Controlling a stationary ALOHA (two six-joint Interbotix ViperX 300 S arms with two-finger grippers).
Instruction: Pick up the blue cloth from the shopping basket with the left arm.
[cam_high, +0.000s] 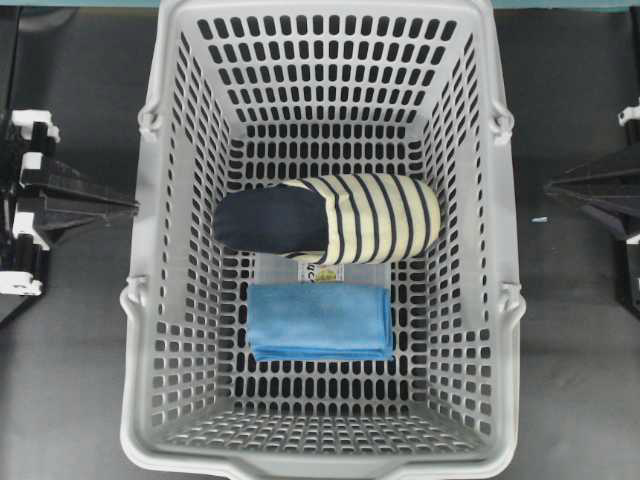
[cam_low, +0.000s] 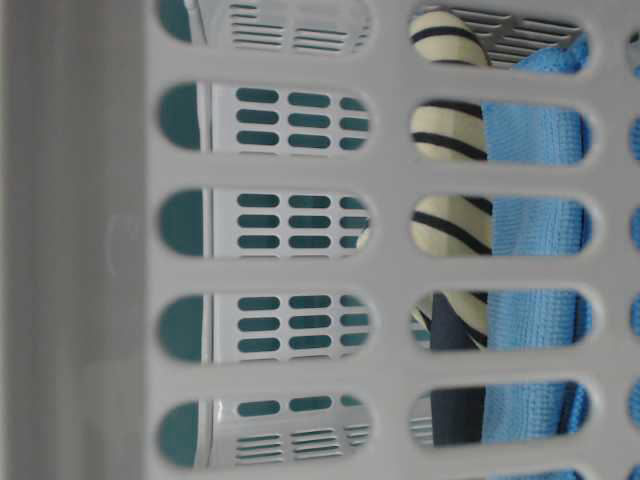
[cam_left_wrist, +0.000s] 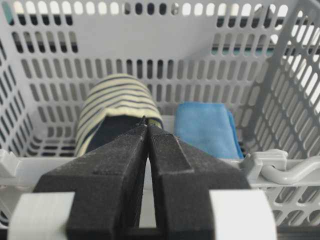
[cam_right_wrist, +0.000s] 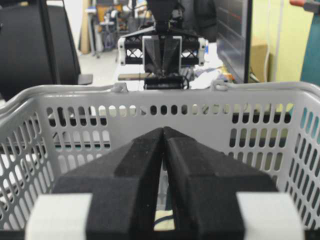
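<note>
Grey shopping basket held one blue cloth at lower centre, one striped roll above it; only overhead did I see one clear box between. Left gripper and right gripper both sat pressed together, empty.

No legible text or numbers anywhere; one printed label overhead, too small to read

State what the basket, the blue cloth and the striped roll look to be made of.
Basket: light grey moulded plastic, smooth and slightly glossy, judging by its slotted walls and thick rim.
Blue cloth: soft textile, probably microfibre; matte, with a fine knit-like texture visible in the table-level view, and folded flat.
Striped roll: cream-and-navy fabric, matte, with a plain navy end; fibre type cannot be told.
</note>
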